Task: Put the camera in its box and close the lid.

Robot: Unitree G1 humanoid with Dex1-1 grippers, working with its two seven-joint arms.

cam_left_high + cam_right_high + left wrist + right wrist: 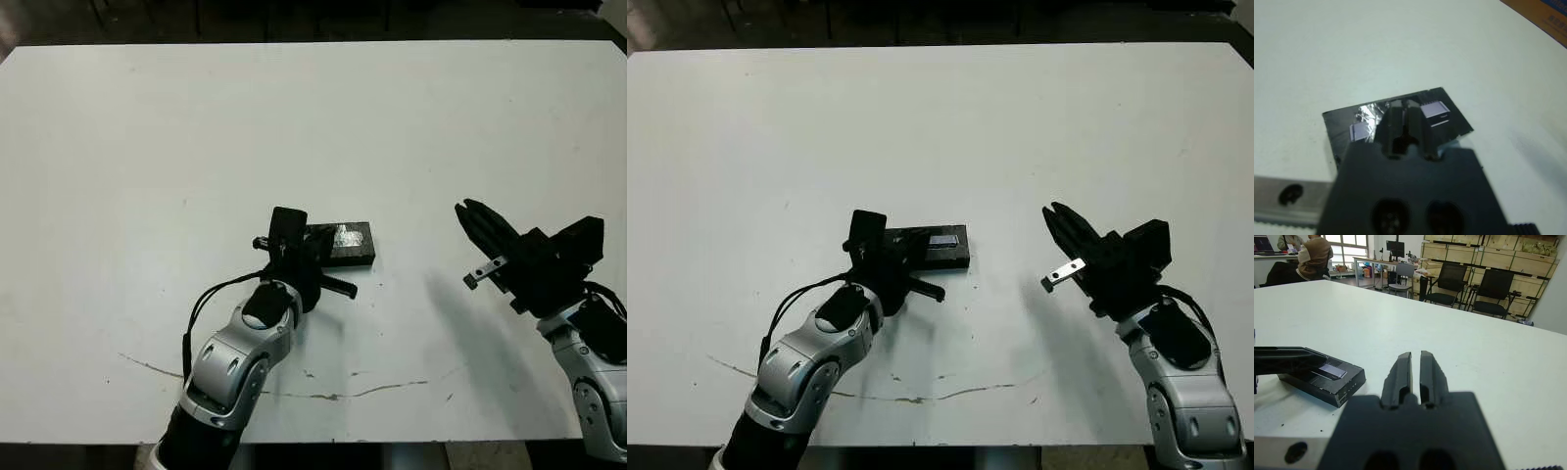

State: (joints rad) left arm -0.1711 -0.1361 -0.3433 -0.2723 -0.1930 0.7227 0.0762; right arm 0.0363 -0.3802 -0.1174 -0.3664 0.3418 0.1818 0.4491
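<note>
The lid [351, 245], a flat black slab with a pale strip, lies near the table's middle. In the right wrist view it sits level on the box, whose black side wall [1327, 390] shows beneath it. The box's inside and the camera are hidden. My left gripper [1403, 105] is shut, its fingertips resting on the lid's top near the strip. My right gripper [1054, 211] is slightly open and holds nothing. It hovers above the table a hand's width to the right of the box.
The white table [313, 127] has a thin crack line [333, 395] near its front edge. Beyond the far edge stand black chairs [1452, 281] and stacked cardboard boxes [1484, 257], and a person [1312, 257] sits at a desk.
</note>
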